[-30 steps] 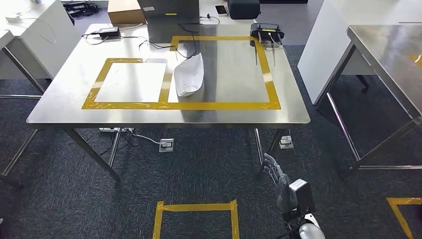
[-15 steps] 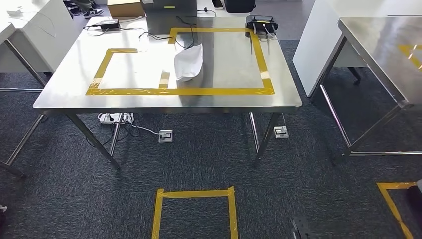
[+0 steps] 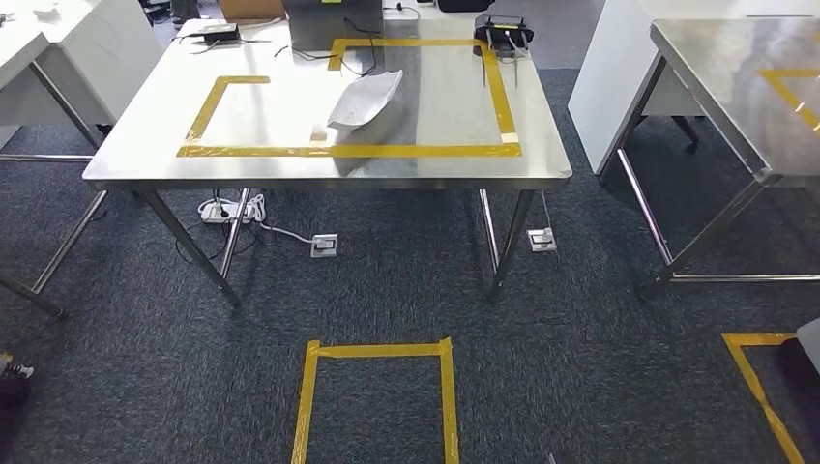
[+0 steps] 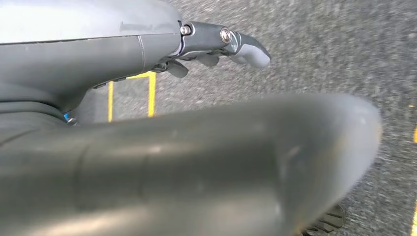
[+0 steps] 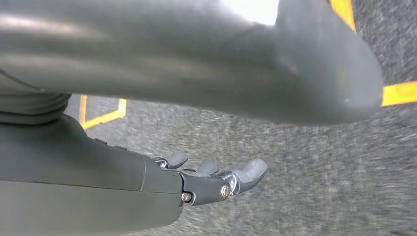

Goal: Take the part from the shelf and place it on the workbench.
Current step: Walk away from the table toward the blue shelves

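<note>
White part [image 3: 365, 100] lies on the steel table [image 3: 319, 169], inside the yellow tape outline [image 3: 353, 150]. Left robot hand [image 4: 223, 44] and right robot hand [image 5: 216, 179] empty, fingers apart, over grey carpet [image 3: 406, 290].

No legible text, label, brand, number or sign in any view. The devices along the far edge of the desk [image 3: 541, 174] are too small for any marking to be read.
</note>
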Motion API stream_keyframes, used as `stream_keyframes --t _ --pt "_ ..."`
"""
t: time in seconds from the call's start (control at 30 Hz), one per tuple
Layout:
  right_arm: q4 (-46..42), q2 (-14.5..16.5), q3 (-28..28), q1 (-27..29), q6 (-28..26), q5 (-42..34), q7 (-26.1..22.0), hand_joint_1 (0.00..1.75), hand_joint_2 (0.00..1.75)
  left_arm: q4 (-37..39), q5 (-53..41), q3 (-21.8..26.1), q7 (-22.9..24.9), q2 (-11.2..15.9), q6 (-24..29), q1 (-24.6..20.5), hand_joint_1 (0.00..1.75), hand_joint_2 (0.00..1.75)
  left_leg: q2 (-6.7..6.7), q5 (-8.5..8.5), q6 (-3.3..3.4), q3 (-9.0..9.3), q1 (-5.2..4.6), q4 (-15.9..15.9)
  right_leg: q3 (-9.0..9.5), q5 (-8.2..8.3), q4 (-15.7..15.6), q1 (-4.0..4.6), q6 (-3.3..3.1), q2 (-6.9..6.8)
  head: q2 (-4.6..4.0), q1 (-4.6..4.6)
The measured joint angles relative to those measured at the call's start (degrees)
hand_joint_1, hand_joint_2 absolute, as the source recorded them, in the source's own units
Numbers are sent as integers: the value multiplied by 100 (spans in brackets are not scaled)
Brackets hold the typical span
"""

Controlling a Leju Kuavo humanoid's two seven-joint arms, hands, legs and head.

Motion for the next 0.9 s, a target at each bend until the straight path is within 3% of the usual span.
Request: stream_keyframes --t 0.07,0.1,0.13,0.2,0.23,0.27,0.3,0.33,0.37,0.43,0.5,0.57,0.6,0.67,0.73,0.77,0.8,0.83,0.9 --pt "22 18 10 -22 -27 64 -67 0 0 1 -82 -14 -46 -24 1 -10 0 0 11 84 102 -87 -5 -11 -19 59 -13 -20 73 11 0 -1" --pt "34 31 23 -23 -54 114 -57 0 44 1 -129 -31 -66 -39 1 -25 0 0 24 148 157 -150 -2 -9 -61 -47 51 -32 110 20 0 2" --pt "47 43 47 -21 -78 187 -28 0 87 -3 -172 -56 -90 -57 1 -44 0 0 36 223 204 -228 6 -13 -128 -274 219 -38 143 28 -1 7" --pt "62 67 129 -27 -103 364 54 0 175 -16 -219 -103 -131 -93 1 -93 0 0 46 374 251 -412 6 -7 -300 -912 856 -43 181 35 0 18" --pt "66 75 179 -37 -109 448 91 0 175 -22 -229 -118 -142 -108 -1 -114 0 0 49 447 254 -500 0 1 -363 -1140 1223 -43 188 36 0 20" --pt "69 80 230 -48 -119 521 127 0 175 -24 -243 -129 -144 -125 -3 -134 0 0 54 518 252 -592 -7 15 -370 -1219 1500 -40 187 36 1 20" --pt "72 86 281 -57 -141 580 174 0 175 -26 -262 -145 -136 -139 -4 -150 0 0 59 584 248 -685 -13 35 -293 -1162 1616 -36 177 37 0 22" --pt "75 92 324 -61 -175 621 231 0 175 -27 -291 -169 -126 -154 -3 -161 0 0 62 644 240 -776 -16 60 -109 -1018 1519 -30 159 37 1 23" --pt "77 98 360 -64 -214 646 296 0 175 -28 -320 -197 -110 -169 2 -167 0 0 65 695 229 -860 -18 86 175 -861 1220 -18 129 38 0 25" --pt "78 105 405 -78 -293 660 437 0 175 -31 -361 -246 -71 -213 28 -170 0 0 72 780 193 -972 -12 124 783 -825 368 22 37 39 0 26" --pt "83 111 438 -92 -364 681 569 0 175 -34 -374 -273 -37 -245 63 -174 0 0 84 876 129 -1010 9 116 1046 -918 -109 74 -35 40 0 37" --pt "94 128 462 -92 -452 694 685 0 175 -36 -387 -286 3 -245 91 -171 0 0 84 966 53 -1024 28 80 1009 -823 -199 83 -84 33 0 57" --pt "99 138 467 -96 -507 684 736 0 175 -36 -397 -292 36 -243 105 -163 0 0 72 921 22 -1057 32 104 974 -757 -241 67 -118 25 0 66" --pt "106 157 467 -102 -614 656 845 0 175 -35 -416 -296 112 -236 149 -144 0 0 45 511 -32 -1185 35 447 863 -602 -304 22 -172 9 0 68" --pt "106 167 466 -102 -669 656 948 0 175 -36 -422 -297 151 -220 188 -137 0 0 31 -35 -87 -1345 49 1142 698 -476 -291 14 -183 1 1 67" --pt "106 174 466 -101 -674 671 981 0 175 -37 -422 -297 156 -210 199 -137 0 0 31 -152 -116 -1381 60 1449 614 -418 -272 7 -170 -7 0 67" --pt "106 182 466 -100 -671 684 998 0 175 -39 -422 -297 160 -200 204 -137 0 0 31 -134 -144 -1350 72 1621 526 -363 -245 -4 -152 -16 0 67" --pt "106 190 467 -100 -670 691 1003 0 175 -42 -423 -297 162 -195 204 -137 0 0 32 -5 -170 -1232 89 1605 438 -314 -210 -22 -126 -24 0 68" --pt "106 203 467 -103 -706 681 1005 0 175 -52 -441 -299 161 -195 209 -141 0 0 27 251 -247 -747 141 1021 272 -241 -115 -58 -57 -31 0 65"
